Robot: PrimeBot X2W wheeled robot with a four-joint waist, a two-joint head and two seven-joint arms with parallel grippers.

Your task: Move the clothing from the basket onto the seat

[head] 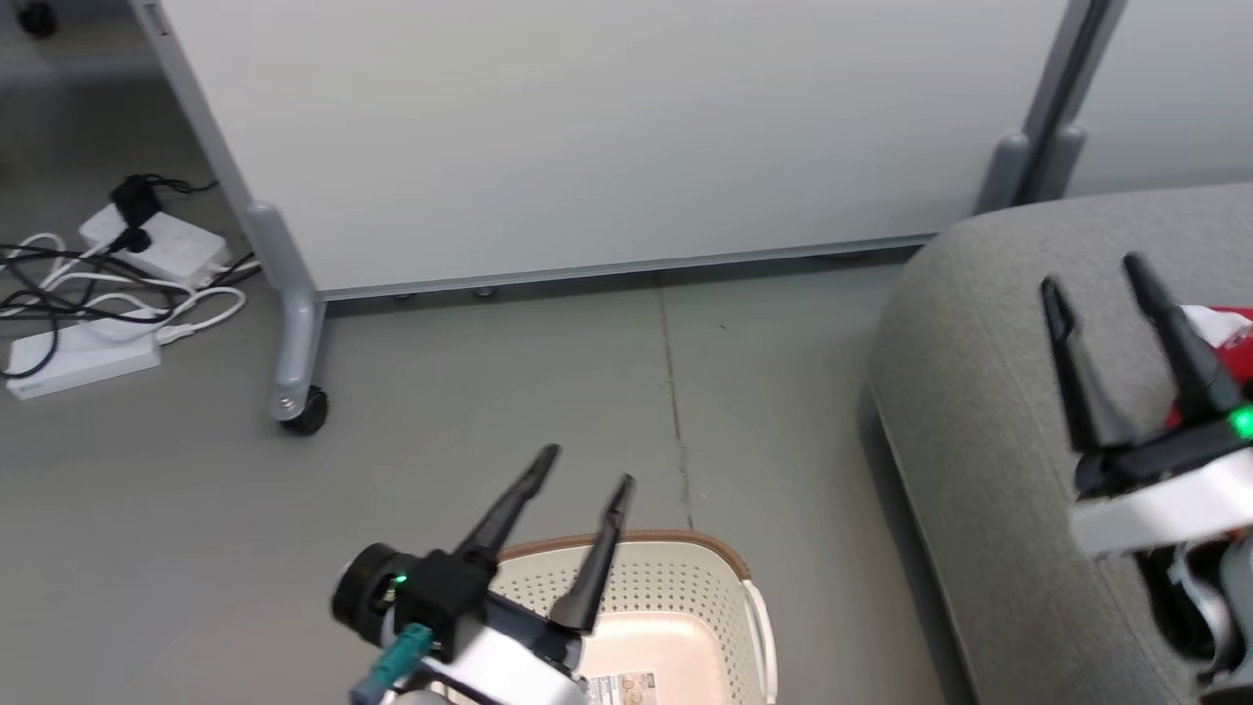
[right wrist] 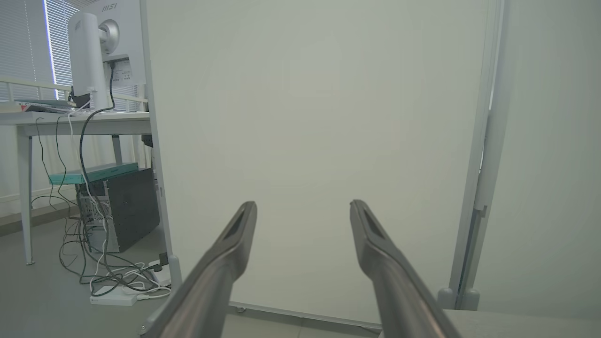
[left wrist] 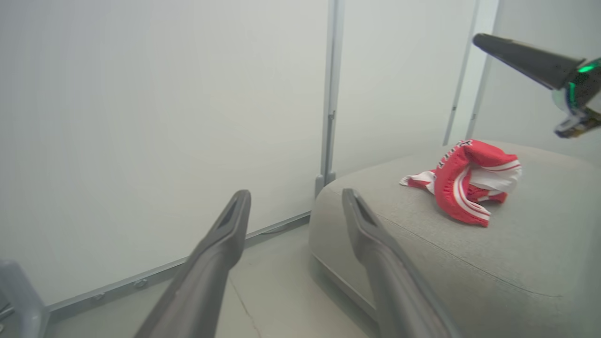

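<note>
Grey floor (head: 548,392) and grey seat (head: 979,392), with what rests on each.
In the head view the floor carries the basket (head: 675,539) at 6 o'clock, white power strips (head: 83,357) with tangled cables (head: 59,284) at 9 o'clock, a partition's caster (head: 305,411) beside them, and the seat at 3 o'clock; red clothing (left wrist: 450,188) lies crumpled on the seat.

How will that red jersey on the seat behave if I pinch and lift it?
Probably floppy: the jersey lies crumpled in folds on the seat, so it should drape and trail. Likely light: the fabric looks thin.
</note>
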